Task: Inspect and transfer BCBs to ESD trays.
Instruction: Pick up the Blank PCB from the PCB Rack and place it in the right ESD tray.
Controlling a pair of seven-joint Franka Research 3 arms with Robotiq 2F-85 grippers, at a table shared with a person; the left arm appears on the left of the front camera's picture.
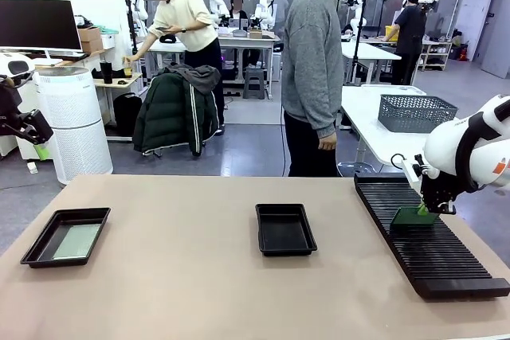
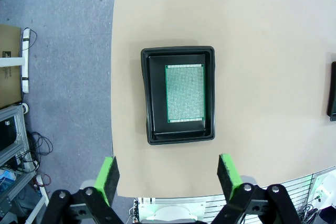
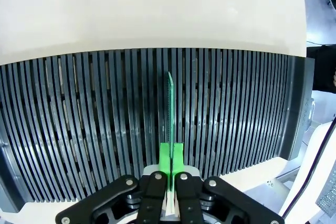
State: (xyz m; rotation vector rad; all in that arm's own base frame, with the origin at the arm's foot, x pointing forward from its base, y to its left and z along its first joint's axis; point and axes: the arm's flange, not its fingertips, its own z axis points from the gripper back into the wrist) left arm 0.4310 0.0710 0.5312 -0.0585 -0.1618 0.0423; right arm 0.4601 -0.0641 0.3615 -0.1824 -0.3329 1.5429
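BCBs are sitting in two spots on the big tan table (image 1: 183,276), so let's work down from there. The long black slotted rack (image 1: 446,256) is lying along the right side. The two ESD trays are sitting well apart, the left tray (image 1: 36,251) carrying one flat board (image 1: 77,240) and the centre tray (image 1: 284,236) waiting bare. The right gripper (image 1: 425,209) is pinching fully shut on the top edge of the other board (image 3: 170,90), which is standing on edge in a rack slot. And that's where it's looking risky: if the pull is going off-vertical, that thin board is likely scraping the ribs, jamming, or twisting out of the narrow green pads (image 3: 165,157) and dropping. The left gripper (image 2: 169,174) is hovering high over the left tray, jaws wide apart, holding nothing.
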